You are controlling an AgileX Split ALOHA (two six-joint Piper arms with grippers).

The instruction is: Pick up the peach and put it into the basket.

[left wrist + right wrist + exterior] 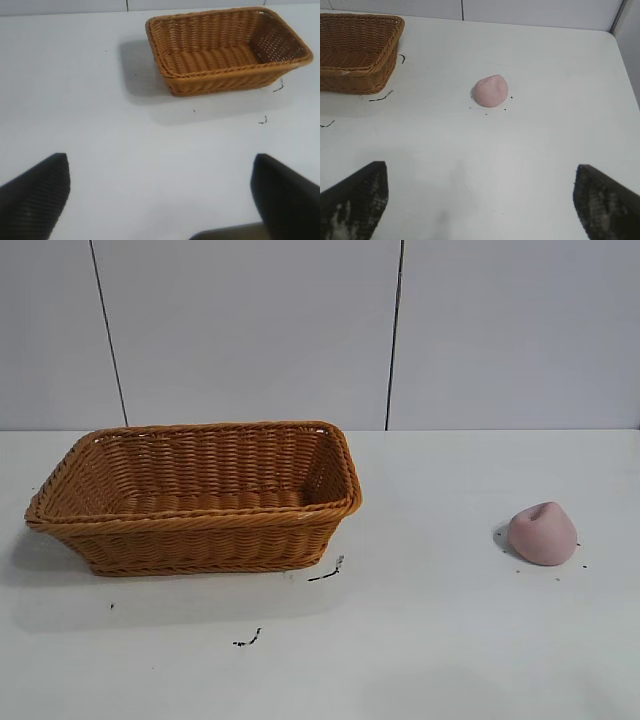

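Observation:
The pale pink peach (pixel 542 533) lies on the white table at the right; the right wrist view shows the peach (pixel 490 90) some way ahead of my right gripper (pixel 480 172), which is open with nothing between its fingers. The orange-brown wicker basket (pixel 200 525) stands at the left, with nothing in it. In the left wrist view the basket (pixel 220 80) sits well ahead of my left gripper (pixel 161 162), also open with only bare table between its fingers. Neither arm shows in the exterior view.
Small black marks (pixel 326 573) dot the white table (pixel 420 640) beside the basket and around the peach. A pale panelled wall (pixel 250 330) rises behind the table. The table's right edge (pixel 625 55) runs well to the right of the peach.

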